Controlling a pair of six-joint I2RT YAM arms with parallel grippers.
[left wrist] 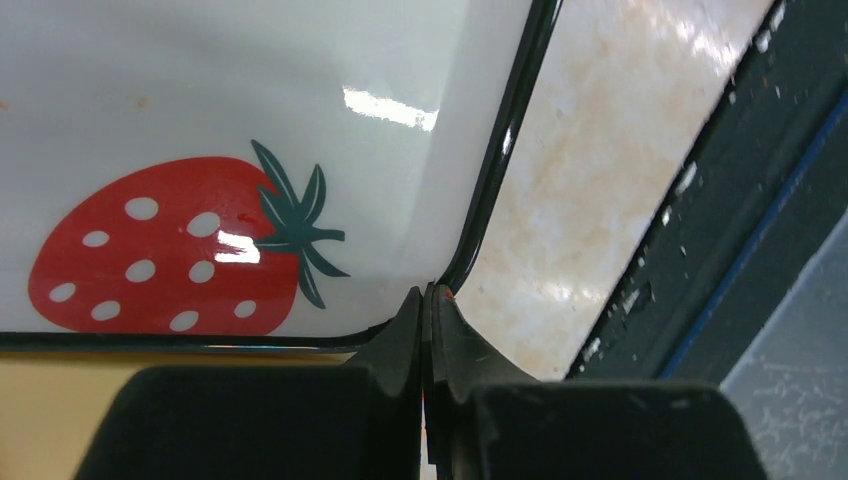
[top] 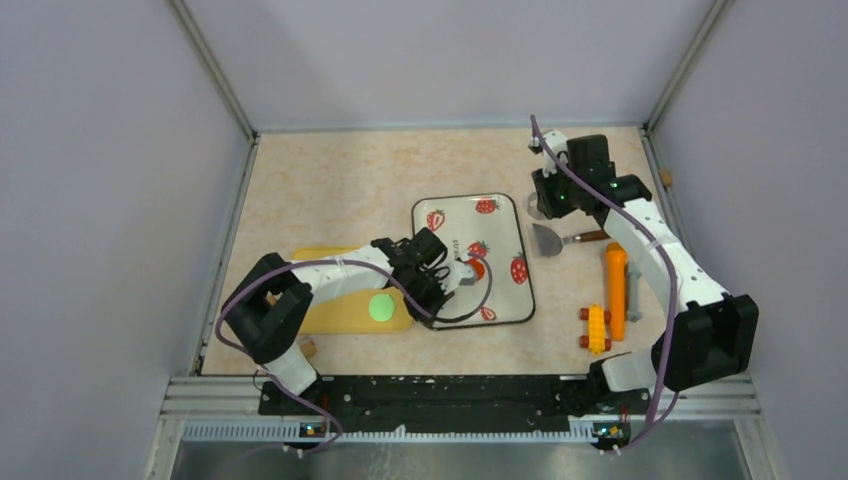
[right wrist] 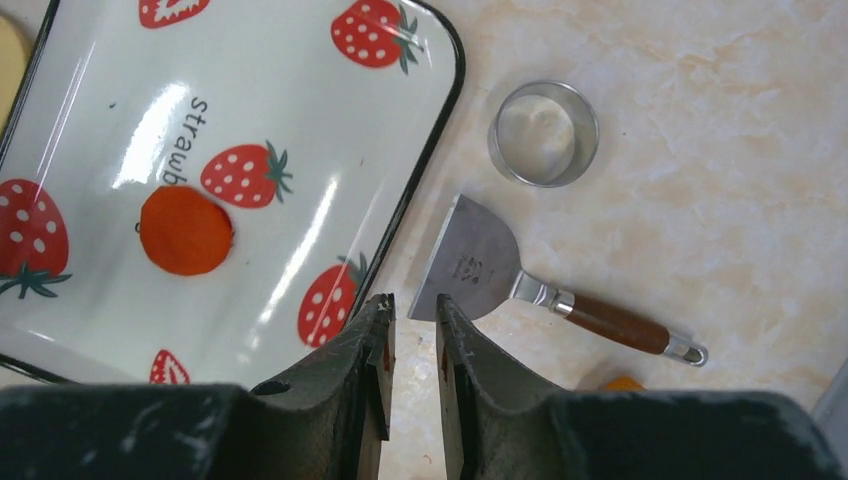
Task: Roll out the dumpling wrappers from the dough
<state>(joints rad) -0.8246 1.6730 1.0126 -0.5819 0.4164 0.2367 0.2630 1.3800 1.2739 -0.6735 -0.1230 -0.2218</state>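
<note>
We record the right gripper (right wrist: 415, 305) at the bottom edge with its two dark fingers close together, a narrow gap between them and nothing held, poised over the beige marbled table (right wrist: 700, 180) just off the black rim of the strawberry-printed tray (right wrist: 300, 120). On the tray we note one dumpling wrapper (right wrist: 185, 230), a flat round orange-red disc lying beside a printed strawberry. To the right of the tray, on the table, we find a metal ring cutter (right wrist: 543, 133) and, near it but apart, a scraper (right wrist: 472, 265) with a wooden handle, its blade corner close to the fingertips.
</note>
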